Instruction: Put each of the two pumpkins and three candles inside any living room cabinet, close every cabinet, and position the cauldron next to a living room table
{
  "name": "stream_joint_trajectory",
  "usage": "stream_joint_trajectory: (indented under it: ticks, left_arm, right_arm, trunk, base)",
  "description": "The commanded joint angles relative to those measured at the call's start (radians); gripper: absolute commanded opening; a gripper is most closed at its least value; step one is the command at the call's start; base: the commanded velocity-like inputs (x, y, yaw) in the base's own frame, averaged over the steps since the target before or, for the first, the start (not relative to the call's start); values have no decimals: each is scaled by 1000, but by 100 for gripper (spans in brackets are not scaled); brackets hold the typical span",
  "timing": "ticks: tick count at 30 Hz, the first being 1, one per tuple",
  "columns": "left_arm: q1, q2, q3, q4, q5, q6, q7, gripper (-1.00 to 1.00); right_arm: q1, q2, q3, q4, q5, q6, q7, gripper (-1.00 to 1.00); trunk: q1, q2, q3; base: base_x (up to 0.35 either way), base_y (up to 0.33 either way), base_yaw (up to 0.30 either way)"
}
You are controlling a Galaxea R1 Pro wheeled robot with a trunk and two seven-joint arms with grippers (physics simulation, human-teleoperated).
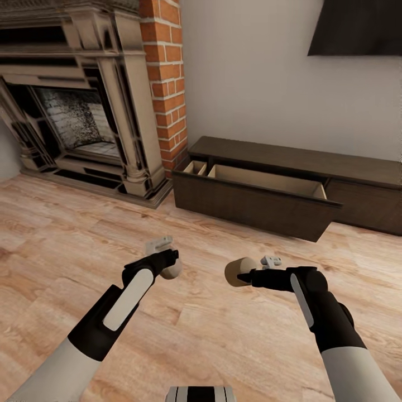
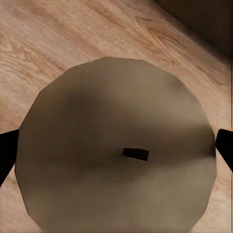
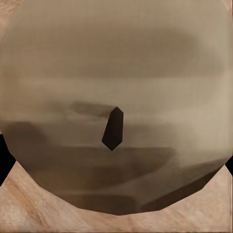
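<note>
Fingers of left gripper (image 1: 169, 267) and right gripper (image 1: 241, 274) each clamp 1 candle (image 2: 116, 145).

Floor (image 1: 223, 335): pale wood planks, grained, low sheen. Cabinet (image 1: 251, 209): dark-brown wood, matt; drawer insides pale beige. Candles (image 2: 116, 145) (image 3: 116, 73): beige-grey, waxy, matt, smooth. Fireplace (image 1: 84, 111): carved stone beside rough red brick.

1. This is a home's living room, in a simulator's render.
2. A stone-framed fireplace (image 1: 78, 111) with a red brick chimney column (image 1: 164, 72) stands in the corner.
3. A long low dark-brown cabinet (image 1: 262, 190), the TV-unit kind, runs along the pale wall under a dark wall-mounted screen (image 1: 357, 28).
4. Light wood plank floor (image 1: 67, 234) throughout.
</note>
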Motion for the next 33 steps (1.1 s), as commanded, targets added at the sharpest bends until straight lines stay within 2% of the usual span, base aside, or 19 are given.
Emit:
stream_joint_trajectory:
  ticks: [1,3,6,12,17,21,31,33]
  left_arm:
    - [-1,-1,0,0,1,2,0,-100]
    - [-3,-6,1,1,1,3,0,-100]
    - [-4,-36,0,3,0,5,1,-100]
    - [-4,-61,-4,9,4,11,1,-100]
    - [0,-115,0,17,27,161,0,-100]
    - [0,-120,2,18,28,179,0,-100]
    - [0,-114,9,16,26,188,0,-100]
    - [-1,-107,31,15,26,191,0,-100]
  right_arm:
    - [1,0,0,2,-4,1,-1,-100]
    - [2,1,1,3,-2,0,-2,-100]
    - [3,2,2,3,-3,1,-1,-100]
    - [6,2,2,4,-8,6,2,-100]
    - [10,2,3,6,-9,8,2,-100]
    - [11,2,3,14,-9,3,1,-100]
    - [11,2,3,25,-4,1,1,-100]
    - [11,2,3,24,-3,1,1,-100]
  trunk:
    - [0,0,4]
    - [-1,1,12]
    - [-3,1,23]
    - [-5,3,46]
    - [-8,4,66]
    - [-20,27,79]
    - [-58,97,110]
    - [-66,111,117]
  base:
    - [0,0,0]
    - [0,0,0]
    - [0,0,0]
    - [0,0,-27]
    - [0,0,-4]
    - [0,0,-121]
    - [0,0,-269]
    - [0,0,-280]
